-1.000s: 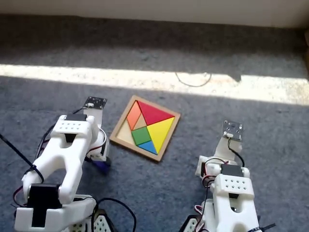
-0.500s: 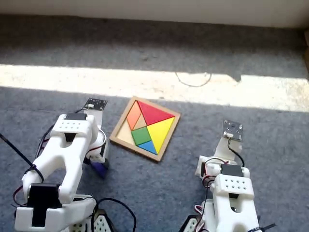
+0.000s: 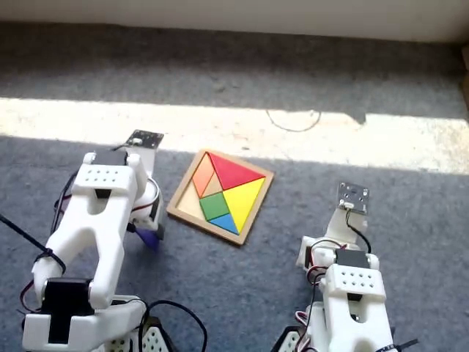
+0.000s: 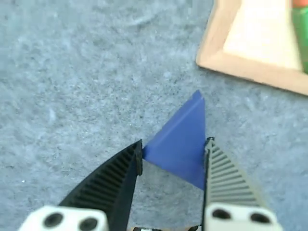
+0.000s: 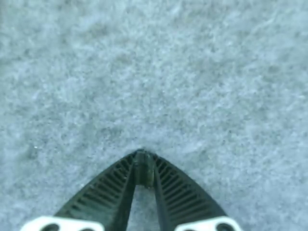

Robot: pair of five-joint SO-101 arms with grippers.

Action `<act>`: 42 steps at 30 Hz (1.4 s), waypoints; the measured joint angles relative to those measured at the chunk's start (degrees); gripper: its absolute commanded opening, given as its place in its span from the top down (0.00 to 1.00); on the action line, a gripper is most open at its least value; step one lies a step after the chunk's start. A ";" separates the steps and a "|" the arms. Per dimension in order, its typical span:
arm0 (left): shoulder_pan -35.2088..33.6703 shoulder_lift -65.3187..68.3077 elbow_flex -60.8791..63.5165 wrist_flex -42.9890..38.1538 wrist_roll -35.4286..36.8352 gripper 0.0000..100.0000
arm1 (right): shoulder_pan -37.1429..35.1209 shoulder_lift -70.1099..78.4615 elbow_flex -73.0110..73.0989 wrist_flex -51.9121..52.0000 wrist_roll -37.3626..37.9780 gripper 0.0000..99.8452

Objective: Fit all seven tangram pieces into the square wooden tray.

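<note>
Six coloured pieces appear seated in the square wooden tray (image 3: 186, 180); one pale corner gap is unfilled. The dark blue triangular piece (image 4: 180, 144) is clamped by the left gripper (image 4: 173, 147) just beside the tray. The right gripper (image 5: 143, 166) is closed, empty.

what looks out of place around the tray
The blue triangle is outside the wooden tray, held by the left gripper over the carpet just off the rim, while the tray corner nearest it is bare. Nothing looks spilled or damaged.
</note>
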 measured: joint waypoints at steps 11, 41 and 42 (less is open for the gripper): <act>5.98 0.00 -10.55 0.35 11.69 0.86 | 0.00 0.00 0.00 0.00 0.00 0.99; 14.07 14.86 -17.85 -6.68 24.35 0.69 | 0.00 0.00 0.00 0.00 0.00 0.99; 14.07 14.42 -17.85 -6.24 24.35 0.69 | 0.00 0.00 0.00 0.00 0.00 0.99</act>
